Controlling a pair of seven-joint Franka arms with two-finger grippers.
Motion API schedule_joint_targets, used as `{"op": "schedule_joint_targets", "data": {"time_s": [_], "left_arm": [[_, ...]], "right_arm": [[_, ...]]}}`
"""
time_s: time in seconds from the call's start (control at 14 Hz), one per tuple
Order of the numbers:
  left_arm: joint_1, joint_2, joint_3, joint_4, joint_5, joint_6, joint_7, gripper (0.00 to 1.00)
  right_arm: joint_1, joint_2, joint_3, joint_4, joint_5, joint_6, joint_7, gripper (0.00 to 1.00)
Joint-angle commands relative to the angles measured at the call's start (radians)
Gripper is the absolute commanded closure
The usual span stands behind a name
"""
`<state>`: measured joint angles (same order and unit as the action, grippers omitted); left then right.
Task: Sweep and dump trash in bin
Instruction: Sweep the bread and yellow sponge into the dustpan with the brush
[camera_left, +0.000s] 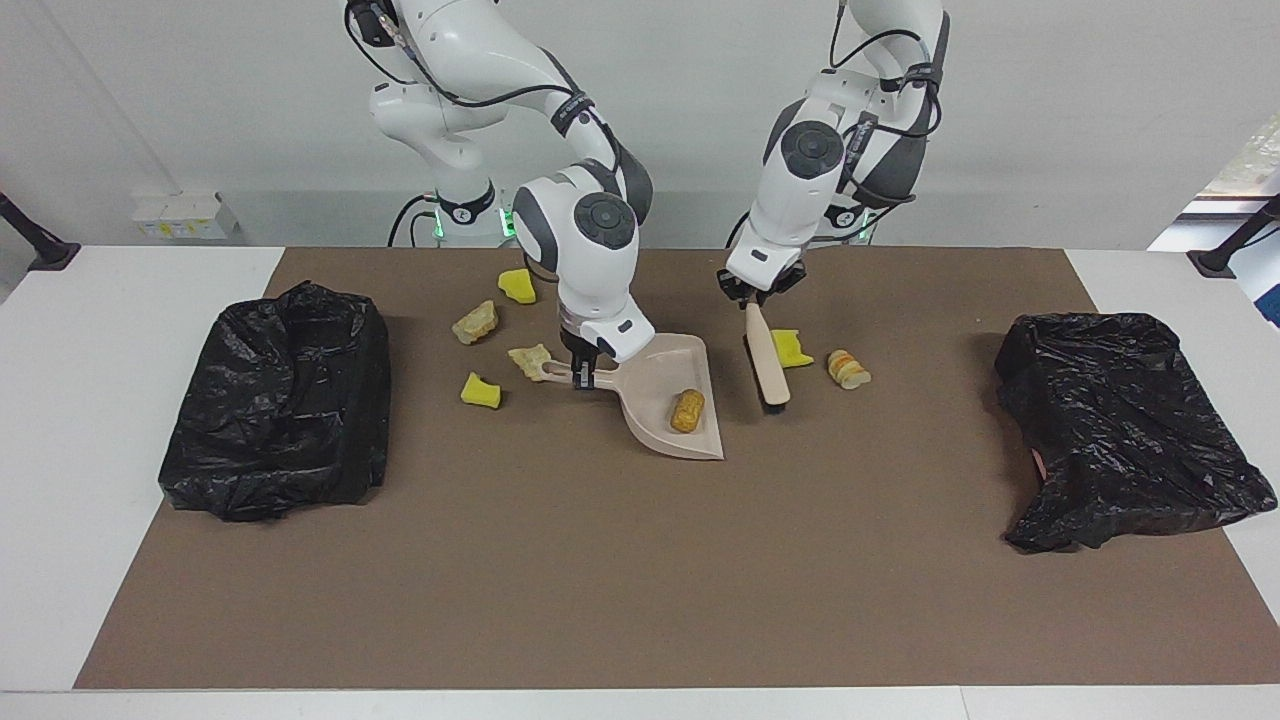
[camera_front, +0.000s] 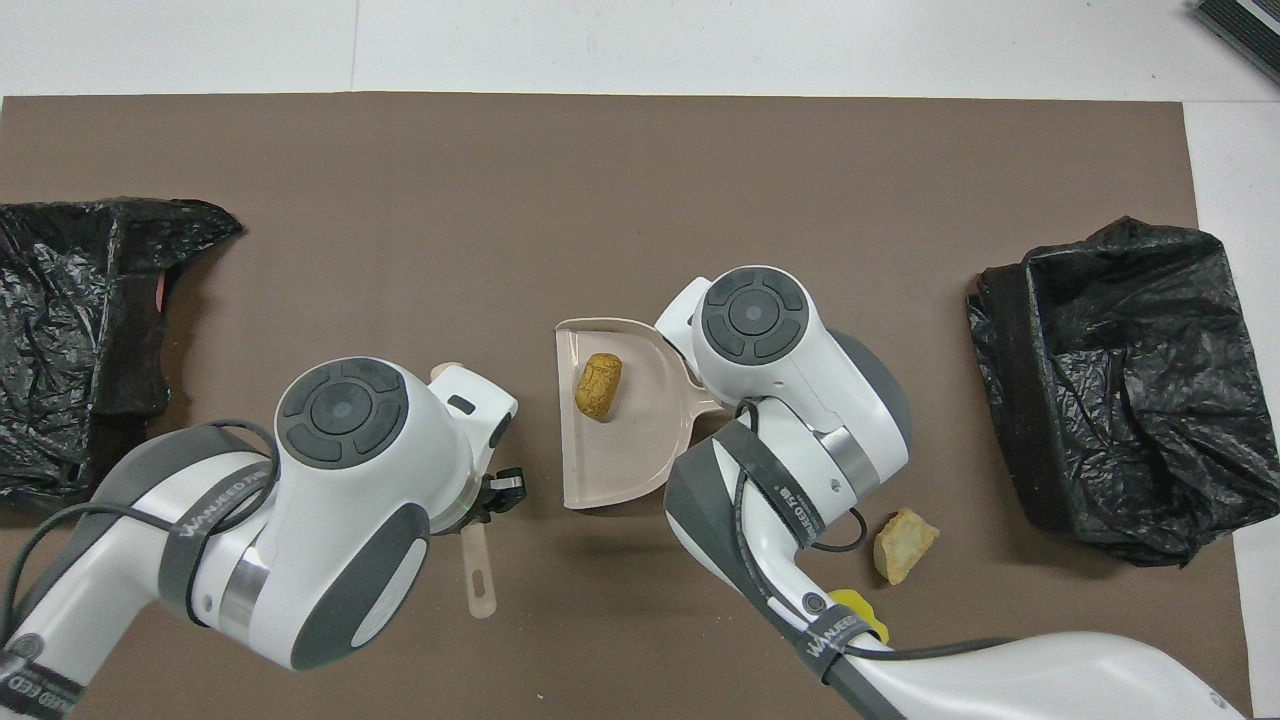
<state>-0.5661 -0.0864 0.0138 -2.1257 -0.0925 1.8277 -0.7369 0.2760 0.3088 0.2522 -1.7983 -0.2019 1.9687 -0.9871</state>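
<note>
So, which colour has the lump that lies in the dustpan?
Orange-brown. The lump in the beige dustpan shows best in the overhead view.

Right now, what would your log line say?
left gripper: shut on brush | right gripper: shut on dustpan | orange-brown lump: in dustpan
</note>
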Motion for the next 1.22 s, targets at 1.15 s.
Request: {"op": "schedule_joint_targets", "data": {"time_s": [1.15], "left_arm": [[0.04,-0.181,-0.015,-0.421,0.094,0.237,-0.349,1.0]], "right_arm": [[-0.001,-0.036,0.009,-0.047,-0.021,0.041,-0.033,1.0]]}}
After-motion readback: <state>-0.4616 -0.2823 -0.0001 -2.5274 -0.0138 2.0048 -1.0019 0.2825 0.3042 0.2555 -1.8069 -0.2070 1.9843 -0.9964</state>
